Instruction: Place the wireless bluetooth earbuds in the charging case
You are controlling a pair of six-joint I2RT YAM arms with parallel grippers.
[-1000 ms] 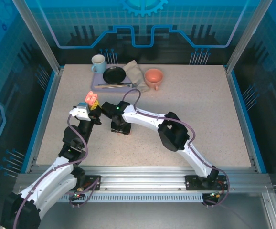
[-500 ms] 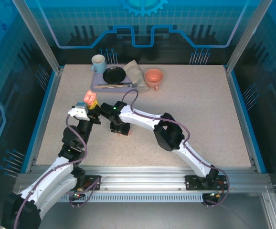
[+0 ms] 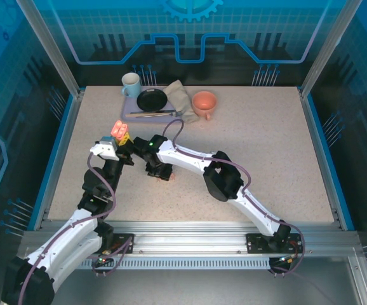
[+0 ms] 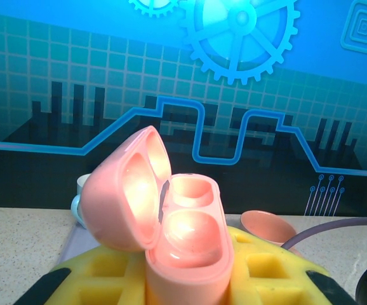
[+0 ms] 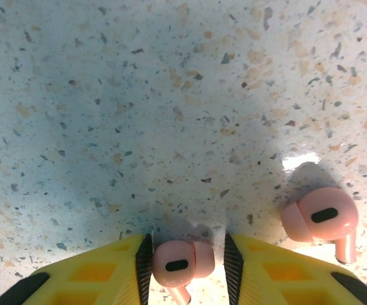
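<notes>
While L hand [image 4: 186,283] clamps open pink case [image 4: 186,229], R hand [image 5: 185,270] straddles earbud [image 5: 177,260], grip unclear.

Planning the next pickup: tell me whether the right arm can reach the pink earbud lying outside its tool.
Probably yes. The outer earbud lies uncovered on the table beside the right tool, with nothing between them. The tool straddles the other earbud, so that one likely goes first.

I could read no text, label, brand or number anywhere. The only sign-like mark I saw was a gear emblem [image 3: 190,7] printed on the blue back wall [image 3: 107,32] at twelve o'clock, without lettering. The pink charging case [image 4: 183,248] carried no print I could make out.
</notes>
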